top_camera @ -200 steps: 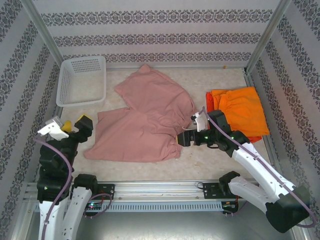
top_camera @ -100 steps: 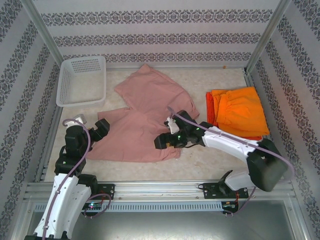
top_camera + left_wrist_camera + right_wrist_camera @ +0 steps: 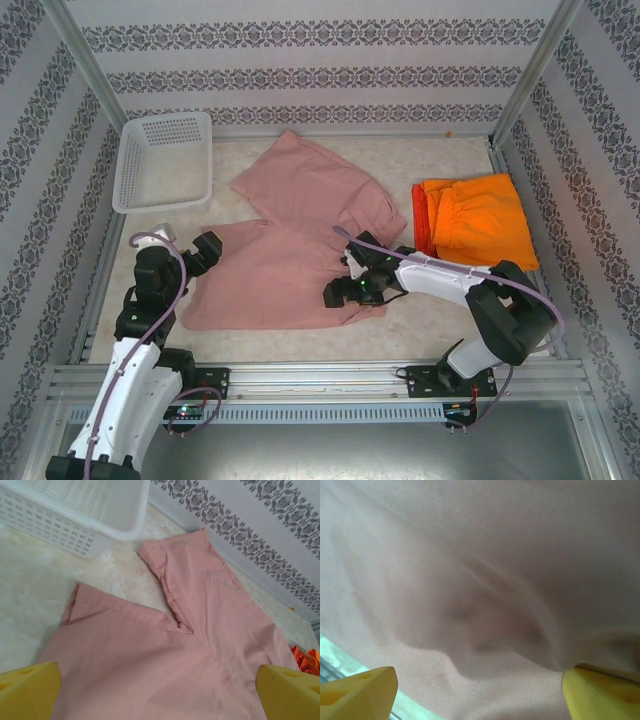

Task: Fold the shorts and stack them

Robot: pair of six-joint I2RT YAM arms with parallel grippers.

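Right tool (image 3: 206,249) (image 3: 336,293) low at pink shorts (image 3: 290,215)

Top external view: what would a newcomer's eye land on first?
The dusty pink shorts dominate, spread loosely across the middle of the table. To their right lies a folded pile of orange shorts, and a white mesh basket sits in the far left corner. The right gripper is low at the pink fabric's near edge.

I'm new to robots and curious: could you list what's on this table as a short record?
Pink shorts: spread out, in the middle
Orange shorts: folded, right side, on a red-orange pair
Basket: white, far left corner
Left tool: open, by the pink shorts' left edge
Right tool: open, at the pink shorts' near edge
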